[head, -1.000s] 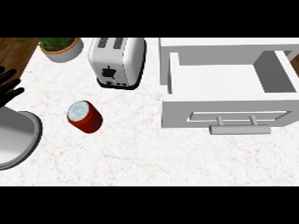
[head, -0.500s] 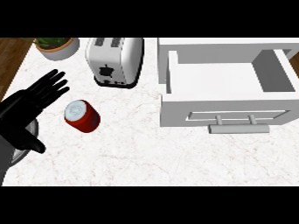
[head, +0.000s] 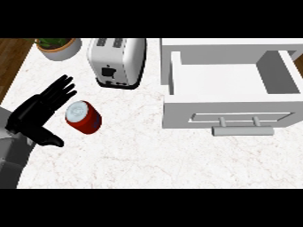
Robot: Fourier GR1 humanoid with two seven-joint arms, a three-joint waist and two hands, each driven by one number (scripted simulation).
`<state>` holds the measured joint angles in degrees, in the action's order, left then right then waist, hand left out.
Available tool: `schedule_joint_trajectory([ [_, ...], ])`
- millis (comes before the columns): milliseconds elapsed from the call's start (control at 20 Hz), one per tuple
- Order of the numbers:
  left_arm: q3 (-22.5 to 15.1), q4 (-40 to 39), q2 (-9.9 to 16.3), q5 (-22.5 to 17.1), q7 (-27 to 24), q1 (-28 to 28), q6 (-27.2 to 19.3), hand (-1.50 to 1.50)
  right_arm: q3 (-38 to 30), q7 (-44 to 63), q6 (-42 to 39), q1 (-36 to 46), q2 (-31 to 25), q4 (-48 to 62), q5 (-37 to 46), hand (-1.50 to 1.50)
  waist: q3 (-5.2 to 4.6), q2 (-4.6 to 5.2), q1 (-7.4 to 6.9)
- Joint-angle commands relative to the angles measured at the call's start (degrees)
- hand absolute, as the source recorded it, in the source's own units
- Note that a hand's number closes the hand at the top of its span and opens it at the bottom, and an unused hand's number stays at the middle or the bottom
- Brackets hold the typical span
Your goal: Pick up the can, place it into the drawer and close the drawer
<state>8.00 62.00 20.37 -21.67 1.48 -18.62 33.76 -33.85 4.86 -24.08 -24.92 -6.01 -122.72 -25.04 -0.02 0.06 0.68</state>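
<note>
Can [head: 83,117] on counter [head: 134,150] (left hand [head: 40,111] beside), drawer [head: 236,86] open

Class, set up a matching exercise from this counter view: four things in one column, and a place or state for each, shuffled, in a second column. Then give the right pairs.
Things:
1. can
2. drawer
3. toaster
4. left hand

Places or states:
A. pulled open, nothing inside
B. open, fingers straight, just left of the can
C. red, standing on the counter between hand and drawer
D. at the counter's far edge, beside a potted plant

Pairs: 1-C, 2-A, 3-D, 4-B
</note>
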Motion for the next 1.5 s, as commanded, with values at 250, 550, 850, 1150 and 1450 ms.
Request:
schedule_joint_trajectory([
  [250, 1.47, -17.74, 1.47, 9.68, -14.68, -3.21, 1.86, -1.50, -2.46, 3.90, -0.10, 2.18, 0.02, -1.88, -1.72, -1.50, -0.03, 0.06, 0.03],
  [550, 1.00, -33.98, 2.34, 15.80, -25.49, -9.69, 3.80, -1.50, -0.53, 1.17, -1.78, 1.40, 4.58, -2.90, 2.77, -1.50, -0.07, 0.26, 0.54],
  [850, 0.16, -42.34, 1.56, 19.92, -33.06, -10.83, 2.88, -1.50, -3.73, 6.27, -1.16, 4.31, -0.46, -1.88, -2.84, -1.50, -0.11, 0.33, 0.53],
  [1150, 0.62, -46.96, 1.83, 20.34, -33.75, -12.16, 5.25, -1.50, -3.70, 2.01, -5.11, 1.31, 4.51, -1.89, 1.12, -1.50, -0.08, 0.29, 0.58],
  [1450, 0.59, -50.93, -2.35, 21.68, -35.32, -15.84, 0.95, -1.50, -7.23, 5.02, -5.67, 1.16, 0.76, -2.26, -5.25, -1.50, -0.15, 0.53, 1.34],
])
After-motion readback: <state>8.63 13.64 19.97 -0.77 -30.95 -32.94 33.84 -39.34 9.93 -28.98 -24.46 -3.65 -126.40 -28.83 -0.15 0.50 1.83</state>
